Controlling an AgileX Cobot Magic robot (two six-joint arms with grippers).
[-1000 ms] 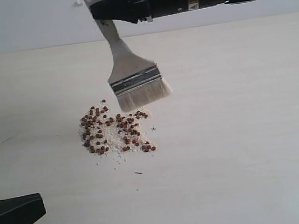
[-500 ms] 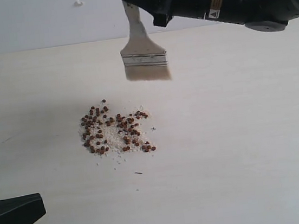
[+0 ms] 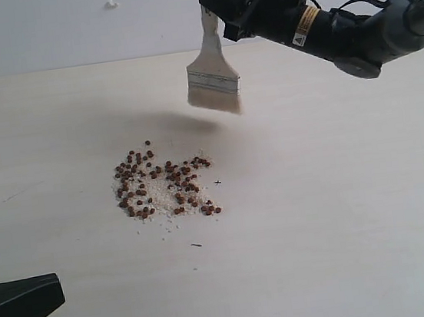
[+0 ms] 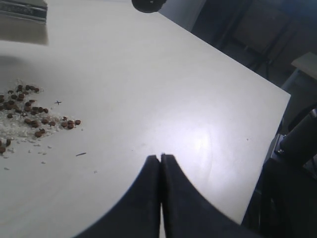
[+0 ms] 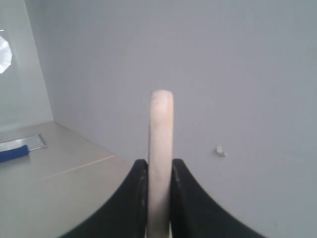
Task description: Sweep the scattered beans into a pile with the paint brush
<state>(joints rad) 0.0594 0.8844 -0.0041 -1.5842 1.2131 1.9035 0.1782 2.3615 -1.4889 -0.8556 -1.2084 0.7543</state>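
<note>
The reddish-brown beans lie scattered in a loose patch with pale crumbs on the light table; the left wrist view catches the patch's edge. My right gripper is shut on the paint brush handle, holding the paint brush in the air, bristles down, behind and right of the patch, clear of the beans. My left gripper is shut and empty, well above the table's near left corner, away from the patch.
A small dark sliver lies on the table in front of the patch, and a tiny cross mark to its right. The table's edge drops off beyond my left gripper. A wall rises behind the table.
My right arm has carried the brush down, back and to the right. The patch and the left gripper have not moved.
</note>
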